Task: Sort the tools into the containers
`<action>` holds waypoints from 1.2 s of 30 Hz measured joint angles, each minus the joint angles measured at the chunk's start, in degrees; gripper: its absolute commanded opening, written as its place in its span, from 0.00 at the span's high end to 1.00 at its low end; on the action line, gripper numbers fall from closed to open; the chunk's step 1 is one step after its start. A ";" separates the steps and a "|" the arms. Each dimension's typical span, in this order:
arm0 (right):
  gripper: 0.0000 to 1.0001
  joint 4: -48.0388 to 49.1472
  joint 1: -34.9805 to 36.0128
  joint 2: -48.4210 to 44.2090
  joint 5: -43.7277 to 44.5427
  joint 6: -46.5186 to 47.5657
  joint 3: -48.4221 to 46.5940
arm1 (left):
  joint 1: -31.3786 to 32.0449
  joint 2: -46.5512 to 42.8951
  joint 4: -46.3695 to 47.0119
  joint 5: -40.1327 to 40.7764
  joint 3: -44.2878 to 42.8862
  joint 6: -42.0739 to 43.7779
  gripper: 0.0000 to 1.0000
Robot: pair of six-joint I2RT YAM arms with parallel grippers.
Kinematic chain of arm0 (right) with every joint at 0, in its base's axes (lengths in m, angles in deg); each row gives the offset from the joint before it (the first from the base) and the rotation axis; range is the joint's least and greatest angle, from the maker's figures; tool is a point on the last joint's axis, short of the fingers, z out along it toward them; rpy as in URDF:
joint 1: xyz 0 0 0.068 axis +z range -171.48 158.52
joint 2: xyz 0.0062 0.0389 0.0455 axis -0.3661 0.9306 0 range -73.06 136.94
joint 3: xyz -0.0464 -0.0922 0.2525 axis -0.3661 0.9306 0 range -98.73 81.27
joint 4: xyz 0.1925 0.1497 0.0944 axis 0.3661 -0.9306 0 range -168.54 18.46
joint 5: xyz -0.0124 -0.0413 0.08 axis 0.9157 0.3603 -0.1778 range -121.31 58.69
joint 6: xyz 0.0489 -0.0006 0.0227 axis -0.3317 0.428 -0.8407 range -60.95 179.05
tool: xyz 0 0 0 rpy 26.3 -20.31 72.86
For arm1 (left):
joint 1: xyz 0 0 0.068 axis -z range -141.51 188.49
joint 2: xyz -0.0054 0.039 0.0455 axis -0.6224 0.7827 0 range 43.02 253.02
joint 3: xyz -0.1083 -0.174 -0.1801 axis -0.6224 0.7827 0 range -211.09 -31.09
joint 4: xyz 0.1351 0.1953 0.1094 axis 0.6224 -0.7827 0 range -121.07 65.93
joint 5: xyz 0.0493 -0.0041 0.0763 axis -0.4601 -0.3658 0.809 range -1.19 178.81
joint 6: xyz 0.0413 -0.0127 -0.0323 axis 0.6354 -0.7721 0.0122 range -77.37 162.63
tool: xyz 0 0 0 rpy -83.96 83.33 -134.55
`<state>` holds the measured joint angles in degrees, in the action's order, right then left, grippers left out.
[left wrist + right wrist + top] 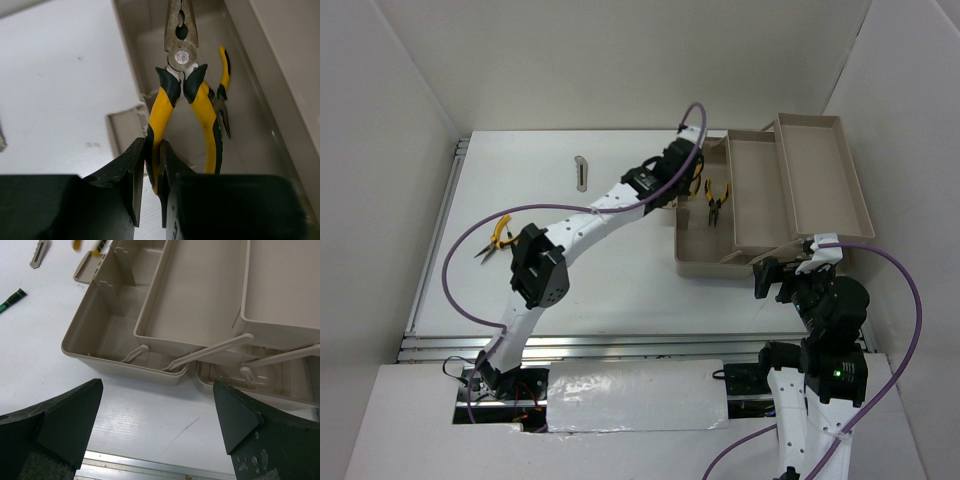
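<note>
toolbox (705,268) right of centre, trays folded out | left gripper (150,170) clamped on one handle of pliers (181,55) over tub (692,240) left edge | right gripper (157,415) jaws wide apart, empty, lower right | second pliers (715,203) in tub | third pliers (497,238) left on table (620,290)

1. White table top (620,300): matt, with faint scuffs.
2. Grooved aluminium rail (620,347): runs along the table's near edge; a second rail (432,240) borders the left edge.
3. White panel walls (380,120): enclose the table at left, rear and right.
4. Wrinkled white sheet (635,395): lies just below the near rail.
</note>
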<state>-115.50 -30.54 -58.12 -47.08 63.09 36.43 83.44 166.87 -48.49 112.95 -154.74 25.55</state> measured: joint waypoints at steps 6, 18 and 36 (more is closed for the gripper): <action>0.00 0.28 0.00 -0.20 0.13 0.00 0.20 | 4.11 8.57 0.02 2.16 -0.94 -0.35 0.73; 0.00 0.28 0.00 -0.63 0.15 0.02 0.22 | 2.54 3.30 2.89 -6.56 3.98 0.66 0.31; 0.00 0.28 0.02 -1.42 -0.57 0.09 0.24 | -56.13 -26.84 -16.15 -41.75 25.44 40.17 0.50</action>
<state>-115.22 -30.52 -59.54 -47.65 63.17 36.68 27.31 140.03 -64.64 71.20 -129.30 65.72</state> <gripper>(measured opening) 0.994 0.536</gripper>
